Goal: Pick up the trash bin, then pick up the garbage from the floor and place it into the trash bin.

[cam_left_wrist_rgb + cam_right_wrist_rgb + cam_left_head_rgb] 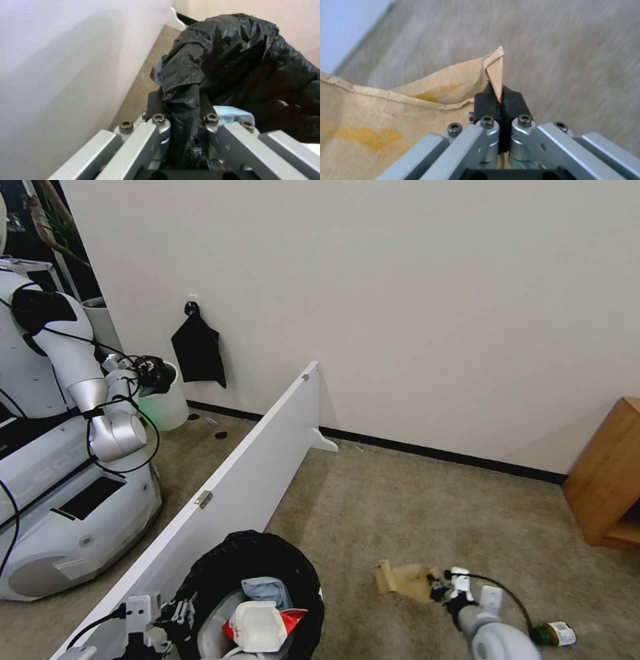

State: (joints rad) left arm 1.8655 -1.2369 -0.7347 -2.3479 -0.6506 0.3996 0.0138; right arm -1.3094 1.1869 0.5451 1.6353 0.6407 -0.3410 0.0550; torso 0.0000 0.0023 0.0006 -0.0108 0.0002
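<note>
So the trash bin [257, 587] is being held up at the lower left of the head view, right beside the white partition board [247, 480]. The left tool [181, 110] is clamped tight on a fold of the bin's crinkled black liner bag [240, 57], with the pads pressed against the plastic on both sides. Inside the bin, a white slipper [259, 625], something red [293, 617] and a bit of pale blue material [267, 590] can be seen.

Over on the right, the right tool [500, 100] is pinched fully shut on a corner of the torn brown paper bag [386, 110]. The bag is stained with yellowish blotches and is seen low over the carpet [400, 507], well apart from the bin. A small green-capped bottle [555, 634] is lying on the carpet just beside the right arm.

A second white robot [60, 447] is parked behind the board, next to a plain white bin [163, 403], and a wooden cabinet [603, 473] is standing at the far right wall.
</note>
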